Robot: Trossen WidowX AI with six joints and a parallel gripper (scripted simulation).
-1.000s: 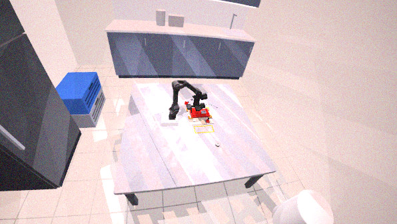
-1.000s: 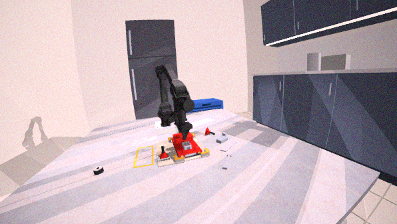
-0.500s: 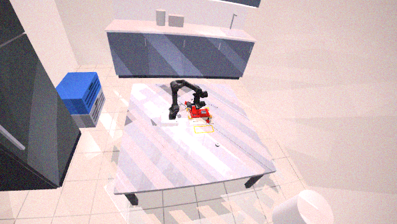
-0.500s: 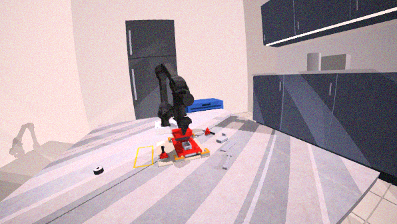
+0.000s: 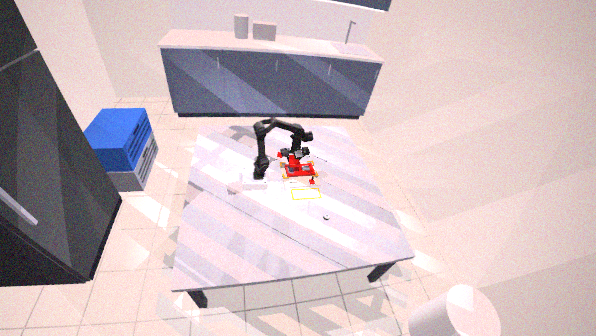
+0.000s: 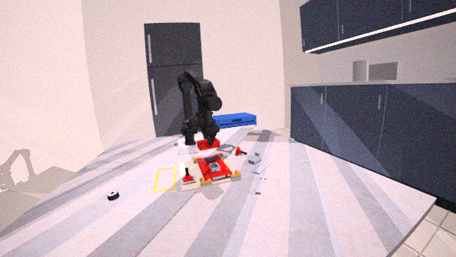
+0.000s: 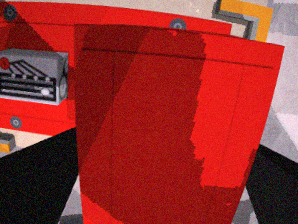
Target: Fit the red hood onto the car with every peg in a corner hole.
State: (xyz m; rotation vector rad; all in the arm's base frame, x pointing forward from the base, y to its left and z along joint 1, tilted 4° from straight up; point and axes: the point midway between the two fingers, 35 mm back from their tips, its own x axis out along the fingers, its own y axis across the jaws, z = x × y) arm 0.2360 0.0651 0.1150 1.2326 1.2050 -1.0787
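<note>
The red hood (image 5: 294, 161) (image 6: 203, 145) (image 7: 150, 110) is held off the table near the arm-side end of the car. My gripper (image 5: 295, 154) (image 6: 210, 144) (image 7: 165, 143) is shut on the hood, with one black finger against each side. The red chassis (image 5: 301, 175) (image 6: 226, 170) (image 7: 45, 112) sits in the jig with orange corners. The grey engine block (image 6: 214, 167) (image 7: 35, 77) is on its deck. The wrist view shows three round grey peg tops; one peg (image 7: 177, 25) is just past the hood's upper edge. The hood hides part of the deck. Its corner holes are not visible.
Red pieces with black stems stand on both sides of the car, one (image 6: 188, 177) on the jig board and one (image 6: 239, 151) beyond it. A grey block (image 6: 254, 158) lies beside the jig. A black wheel (image 5: 326, 217) (image 6: 113, 195) and a yellow outline (image 6: 175, 177) are on the other side.
</note>
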